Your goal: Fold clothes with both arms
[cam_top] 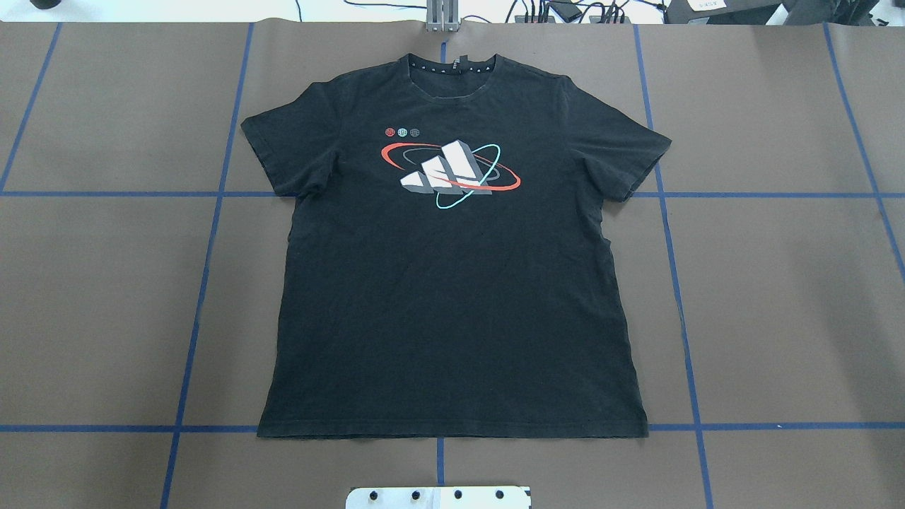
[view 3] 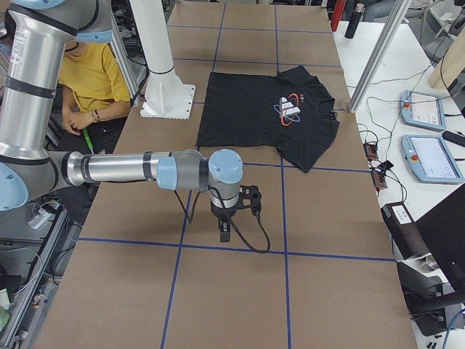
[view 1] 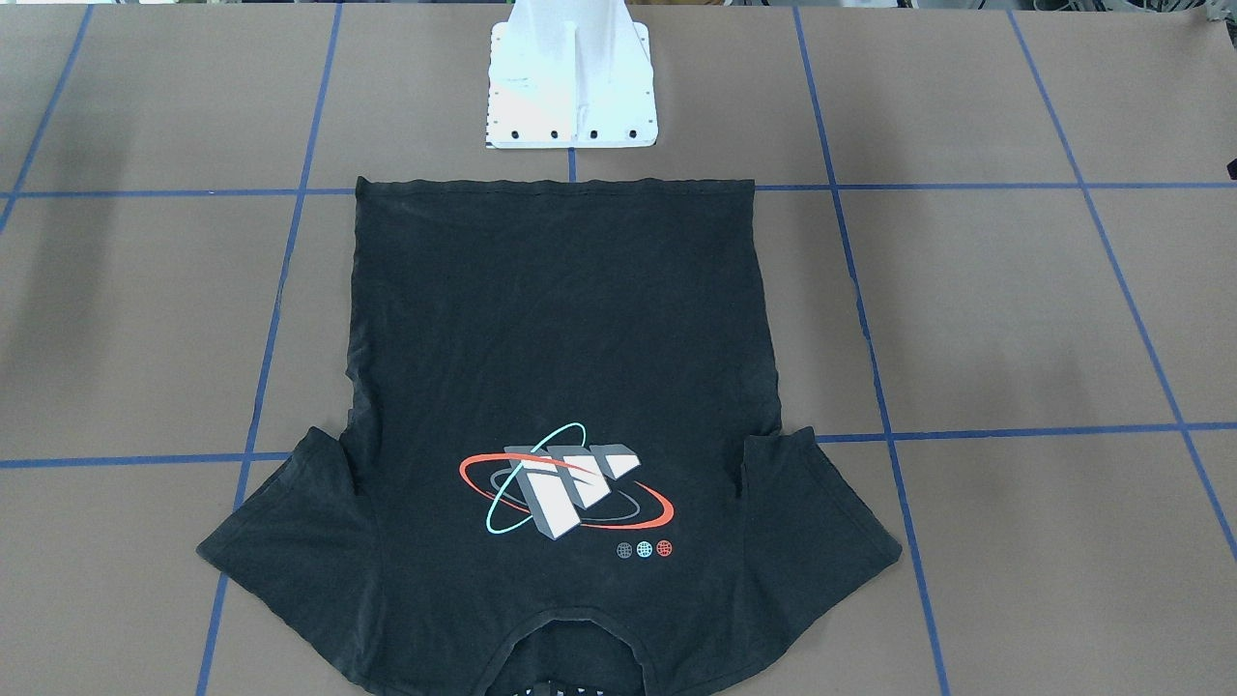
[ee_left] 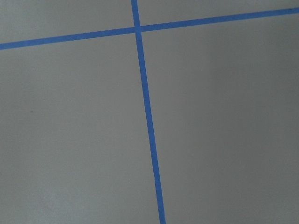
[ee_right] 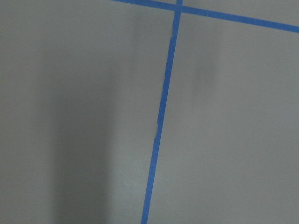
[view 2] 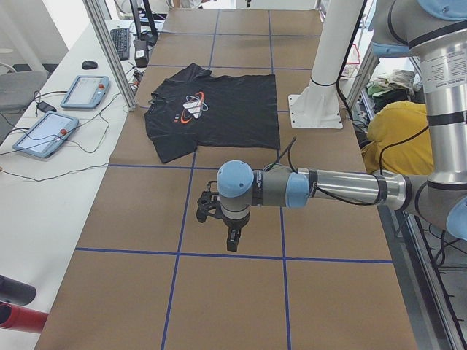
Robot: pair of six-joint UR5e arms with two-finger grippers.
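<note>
The black T-shirt (cam_top: 452, 283) lies flat and spread out, graphic side up, collar away from the robot base. It also shows in the front view (view 1: 560, 338) and both side views (view 2: 226, 109) (view 3: 254, 116). The left arm's gripper (view 2: 232, 237) points down over bare table, well away from the shirt, and shows only in the exterior left view. The right arm's gripper (view 3: 225, 231) hangs likewise over bare table at the other end and shows only in the exterior right view. I cannot tell whether either is open or shut. Both wrist views show only brown table and blue tape.
The white pedestal base (view 1: 570, 87) stands just behind the shirt's hem. Blue tape lines (cam_top: 212, 233) grid the brown table. A person in yellow (view 3: 87, 80) sits beside the robot. Tablets and cables (view 2: 51, 131) lie on the side bench beyond the table's far edge.
</note>
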